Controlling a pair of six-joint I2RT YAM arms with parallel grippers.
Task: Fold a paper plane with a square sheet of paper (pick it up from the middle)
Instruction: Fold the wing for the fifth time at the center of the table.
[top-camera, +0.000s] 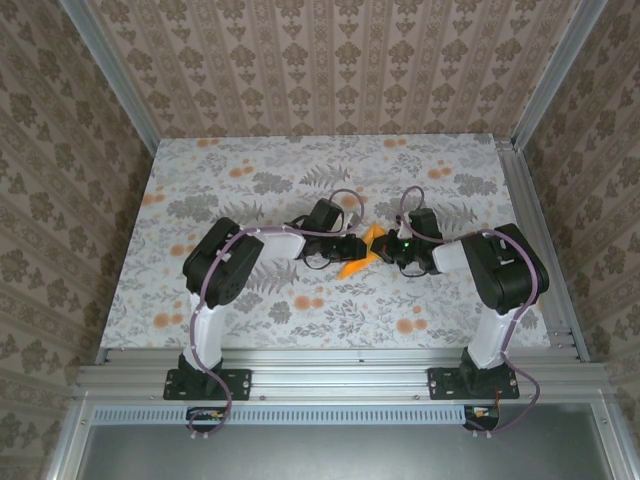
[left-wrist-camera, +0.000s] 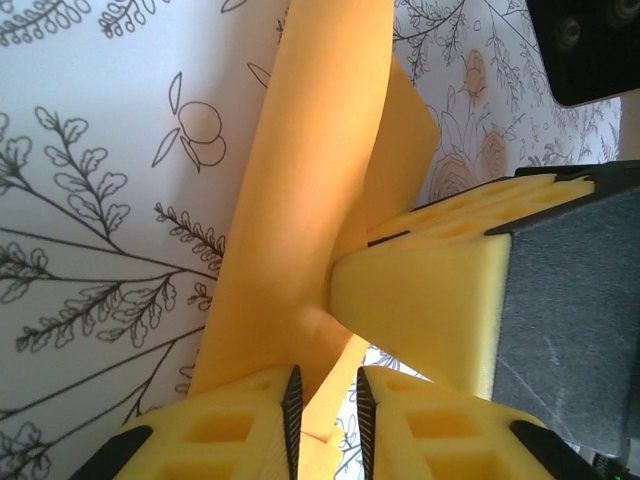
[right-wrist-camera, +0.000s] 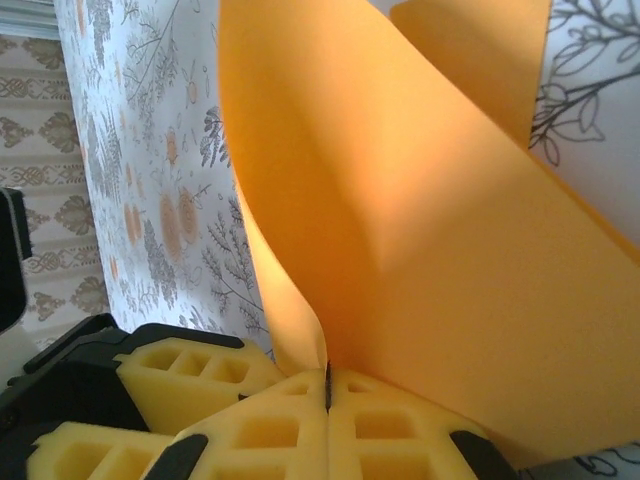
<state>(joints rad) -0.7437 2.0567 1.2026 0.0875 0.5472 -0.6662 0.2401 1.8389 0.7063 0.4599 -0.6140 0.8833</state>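
The orange sheet of paper (top-camera: 357, 262) is folded and lifted off the table at its middle, between the two arms. My right gripper (right-wrist-camera: 328, 385) is shut on the sheet (right-wrist-camera: 400, 200), which fans upward out of the seam between its foam pads. My left gripper (left-wrist-camera: 328, 400) stands narrowly open. A strip of the sheet (left-wrist-camera: 310, 180) runs through its gap against the left pad, with tablecloth showing beside it. The right gripper's foam fingers (left-wrist-camera: 430, 300) press the paper from the right, just ahead of my left fingertips. In the top view the left gripper (top-camera: 348, 248) and right gripper (top-camera: 388, 252) nearly touch.
A flowered tablecloth (top-camera: 300, 170) covers the table, with free room all around the arms. Aluminium rails (top-camera: 535, 240) and wallpapered walls (top-camera: 330, 70) close in the sides and back. The left gripper's foam fingers (right-wrist-camera: 190, 370) sit close beside my right fingers.
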